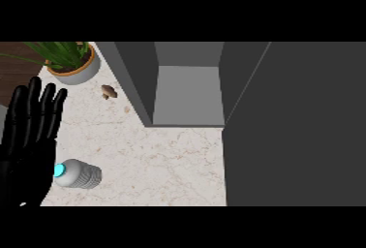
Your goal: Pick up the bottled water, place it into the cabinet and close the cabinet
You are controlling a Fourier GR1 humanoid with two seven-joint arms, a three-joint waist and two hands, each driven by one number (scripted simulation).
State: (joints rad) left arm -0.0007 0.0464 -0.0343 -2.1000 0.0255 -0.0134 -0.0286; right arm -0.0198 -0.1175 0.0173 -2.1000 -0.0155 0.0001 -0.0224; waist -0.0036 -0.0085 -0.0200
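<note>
The water bottle (80, 174) stands upright on the marble counter (164, 155) at the lower left, its cyan cap pointing up. My left hand (27, 140) stands at the left edge with straight fingers pointing up, just left of the bottle's cap. The grey cabinet (187, 87) is open at the top centre, its inside bare. Its open door (297, 126) fills the right side of the view. My right hand does not show.
A potted green plant (70, 63) in a pale pot sits at the top left corner. A small brown object (109, 91) lies on the counter between the plant and the cabinet's left wall.
</note>
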